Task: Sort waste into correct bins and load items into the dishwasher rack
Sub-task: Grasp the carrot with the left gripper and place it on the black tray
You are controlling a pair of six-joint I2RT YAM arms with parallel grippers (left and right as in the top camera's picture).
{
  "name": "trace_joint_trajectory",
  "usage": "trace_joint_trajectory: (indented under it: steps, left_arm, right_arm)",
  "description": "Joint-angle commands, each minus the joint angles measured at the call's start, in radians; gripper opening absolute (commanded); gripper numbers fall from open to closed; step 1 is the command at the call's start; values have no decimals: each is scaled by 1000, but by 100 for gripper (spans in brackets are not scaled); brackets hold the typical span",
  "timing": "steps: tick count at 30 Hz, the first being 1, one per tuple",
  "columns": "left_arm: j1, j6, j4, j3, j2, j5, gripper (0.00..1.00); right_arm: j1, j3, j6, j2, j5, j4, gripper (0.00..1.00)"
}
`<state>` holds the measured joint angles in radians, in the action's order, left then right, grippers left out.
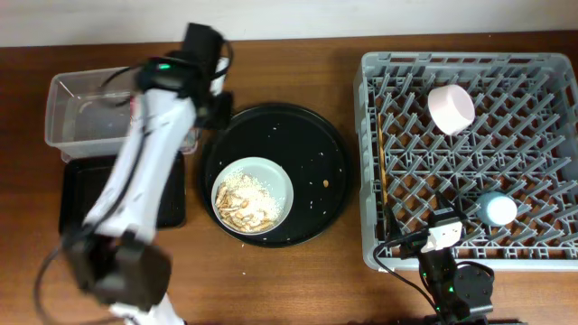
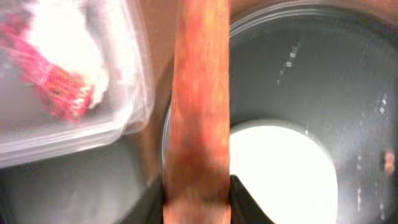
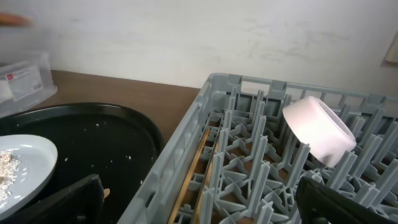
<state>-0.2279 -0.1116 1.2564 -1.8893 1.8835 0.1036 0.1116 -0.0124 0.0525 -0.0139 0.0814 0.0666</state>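
My left gripper is above the gap between the clear tub and the round black tray. It is shut on the reddish-brown wooden spoon. The tub holds the white napkin and the red wrapper. The pale plate with rice scraps sits on the round tray. The grey rack holds the white bowl, the blue cup and the chopsticks. My right gripper is open and empty at the rack's front edge.
The shallow black rectangular tray lies in front of the tub, partly under my left arm. The large round black tray carries scattered rice crumbs. In the right wrist view the rack wall is close below the open fingers.
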Motion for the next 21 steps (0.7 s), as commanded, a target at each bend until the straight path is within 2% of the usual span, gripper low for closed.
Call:
trace_joint_trajectory:
  steps: [1, 3, 5, 8, 9, 12, 13, 14, 16, 18, 20, 21]
  left_arm:
    - [88, -146, 175, -8, -166, 34, 1]
    - [103, -156, 226, 32, -250, 59, 1]
    - [121, -243, 190, 175, -343, 158, 0]
    - [238, -421, -8, 567, -449, 180, 0]
    - [314, -471, -114, 686, -453, 114, 0]
    - [472, -472, -441, 898, -450, -38, 0]
    - [480, -472, -513, 927, -446, -37, 18]
    - [480, -471, -542, 928, -445, -38, 48]
    - [479, -409, -528, 874, -449, -89, 72]
    - [455, -407, -445, 806, -449, -184, 72]
    - [356, -388, -391, 774, -457, -191, 69]
    - [268, -312, -412, 774, -456, -190, 66]
  right_arm:
    - [-7, 7, 0, 6, 13, 3, 98]
    - [-7, 7, 0, 6, 13, 4, 98]
    - [-8, 7, 0, 6, 13, 3, 98]
    - [-7, 7, 0, 6, 13, 4, 98]
    - [-7, 7, 0, 6, 13, 3, 98]
    - [-8, 7, 0, 6, 13, 4, 98]
    - [-8, 7, 0, 6, 13, 3, 98]
    - [-7, 7, 0, 6, 13, 4, 98]
    - [-8, 7, 0, 6, 13, 4, 98]
    - [-7, 7, 0, 6, 13, 3, 98]
    - [-8, 7, 0, 6, 13, 4, 98]
    - [-8, 7, 0, 6, 13, 4, 98]
